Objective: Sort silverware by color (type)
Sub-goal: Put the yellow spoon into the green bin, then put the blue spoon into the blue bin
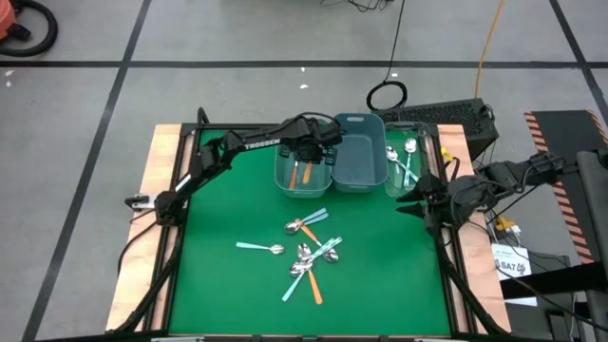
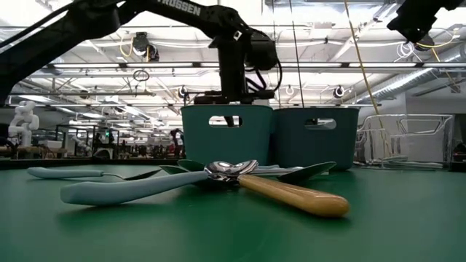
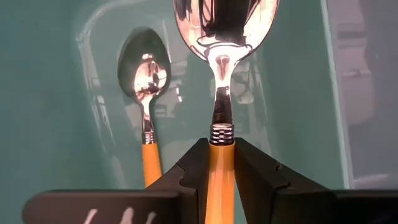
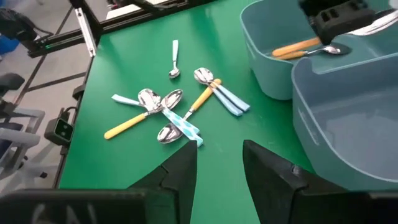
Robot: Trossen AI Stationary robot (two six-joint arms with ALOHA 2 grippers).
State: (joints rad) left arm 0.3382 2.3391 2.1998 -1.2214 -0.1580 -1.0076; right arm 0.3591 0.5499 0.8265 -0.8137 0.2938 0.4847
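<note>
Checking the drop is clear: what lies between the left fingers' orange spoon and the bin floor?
Only one orange spoon lying in the bin, beside the held orange spoon, per the left wrist view.

Three bins stand in a row at 12 o'clock on the desk [image 1: 218, 285]: a left bin [image 1: 281, 180], a middle bin [image 1: 359, 122] and a right bin [image 1: 388, 182].

Two orange spoons [image 1: 294, 174] [image 1: 309, 175] are in the left bin. The right bin holds at least two pale spoons [image 1: 408, 157]; they overlap, so the exact count there is unclear.

About seven loose spoons lie toward 6 o'clock. Two of them are orange loose spoons [image 1: 309, 231] [image 1: 315, 293], and the others have light blue or teal handles. One single spoon [image 1: 255, 247] lies apart at the heap's 9 o'clock.

There are two arms: a left arm [image 1: 247, 144] and a right arm [image 1: 494, 180].
</note>
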